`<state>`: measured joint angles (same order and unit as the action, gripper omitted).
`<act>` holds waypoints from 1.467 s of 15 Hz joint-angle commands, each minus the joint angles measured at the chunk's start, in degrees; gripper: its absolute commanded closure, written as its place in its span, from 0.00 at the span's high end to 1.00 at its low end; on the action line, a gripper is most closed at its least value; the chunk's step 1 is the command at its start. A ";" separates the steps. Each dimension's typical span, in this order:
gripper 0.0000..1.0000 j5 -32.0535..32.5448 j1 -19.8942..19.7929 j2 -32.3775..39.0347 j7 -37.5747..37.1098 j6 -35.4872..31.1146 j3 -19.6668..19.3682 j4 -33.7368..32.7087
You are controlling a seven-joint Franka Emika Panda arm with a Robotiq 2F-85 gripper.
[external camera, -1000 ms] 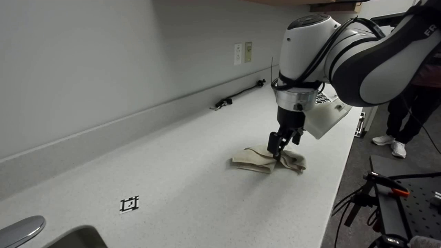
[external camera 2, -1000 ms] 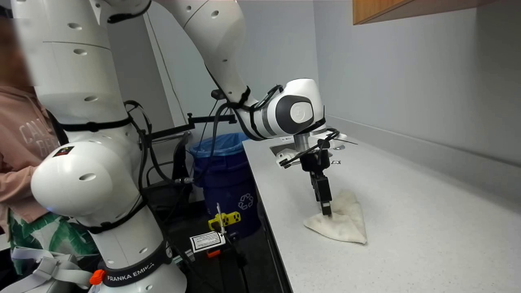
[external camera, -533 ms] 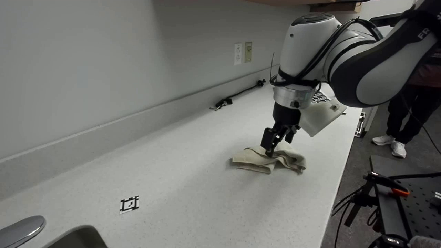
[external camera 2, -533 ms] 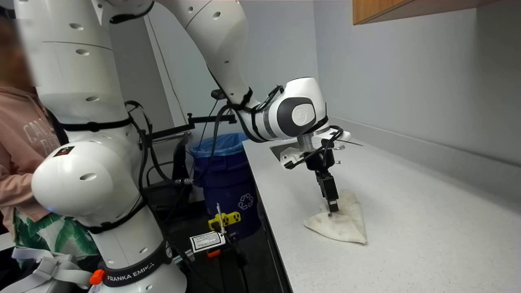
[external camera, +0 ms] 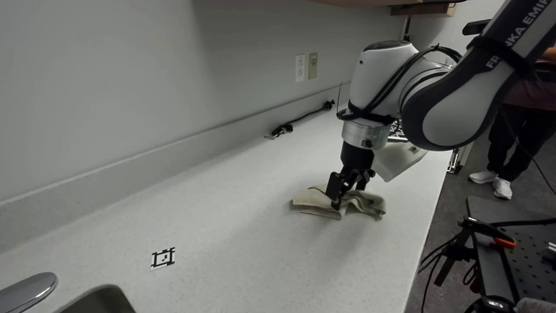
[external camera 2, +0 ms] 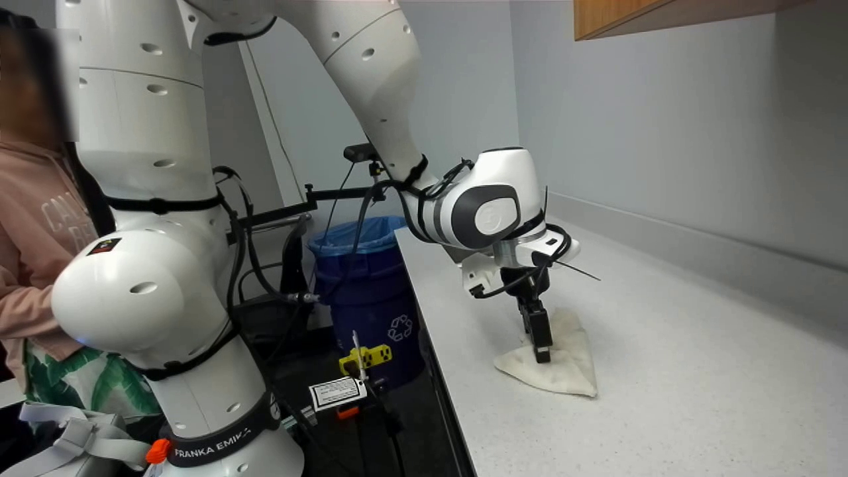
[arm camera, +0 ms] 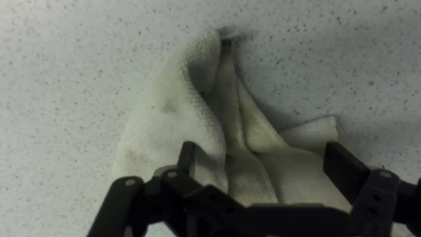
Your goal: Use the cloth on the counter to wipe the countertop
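Note:
A crumpled off-white cloth (external camera: 312, 201) lies folded on the pale speckled countertop (external camera: 226, 261). It also shows in an exterior view (external camera 2: 571, 374) and in the wrist view (arm camera: 151, 131), with folds and a few dark smudges. My gripper (external camera: 349, 196) points down over the cloth, slightly tilted. In the wrist view the gripper (arm camera: 260, 148) is open, its two black fingers wide apart with cloth folds lying between them. The fingertips are at the cloth's height; whether they touch the countertop cannot be told. In an exterior view the gripper (external camera 2: 543, 358) hides part of the cloth.
A black clamp with a cable (external camera: 282, 129) lies by the backsplash. A printed marker (external camera: 163, 258), a faucet (external camera: 28, 290) and a sink (external camera: 97, 302) are at the near end. A blue bin (external camera 2: 364, 285) stands beside the counter. A cabinet (external camera 2: 662, 16) hangs above.
My gripper shifted sideways over the cloth, then came down at a slightly different spot. The cloth has not visibly moved.

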<state>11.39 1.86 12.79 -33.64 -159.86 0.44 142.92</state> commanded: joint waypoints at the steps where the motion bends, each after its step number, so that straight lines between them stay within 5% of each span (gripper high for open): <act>1: 0.74 -3.91 1.27 2.84 4.32 -0.61 -1.69 -2.21; 6: 0.36 -1.63 3.06 2.93 2.33 -0.78 -5.64 -3.77; 11: 0.01 6.38 6.74 3.20 -5.42 -2.02 -13.67 -5.64; 18: 0.02 35.61 18.39 7.19 -34.44 -0.54 -30.63 -13.88; 22: 0.02 46.64 23.60 10.32 -48.82 3.01 -35.06 -18.55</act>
<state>51.68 21.03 19.51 -73.05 -159.95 -31.06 128.98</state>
